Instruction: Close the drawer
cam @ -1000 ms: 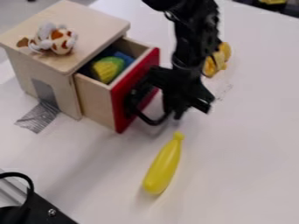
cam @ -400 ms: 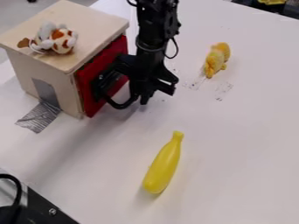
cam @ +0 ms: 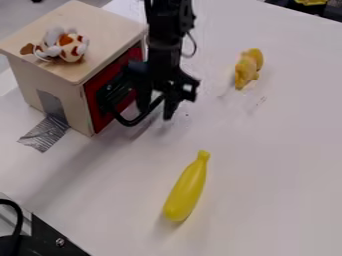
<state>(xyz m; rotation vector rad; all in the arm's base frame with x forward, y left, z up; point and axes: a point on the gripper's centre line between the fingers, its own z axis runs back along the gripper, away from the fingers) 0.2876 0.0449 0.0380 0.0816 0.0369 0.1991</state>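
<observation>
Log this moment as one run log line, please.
drawer: closed | gripper: at black handle | spotted plush: on cabinet | yellow toy: on table

No readable text, labels, brands, numbers or signs on anything in view.

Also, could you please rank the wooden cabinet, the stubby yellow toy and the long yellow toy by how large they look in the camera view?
1. Wooden cabinet, by far the largest
2. Long yellow toy
3. Stubby yellow toy
</observation>
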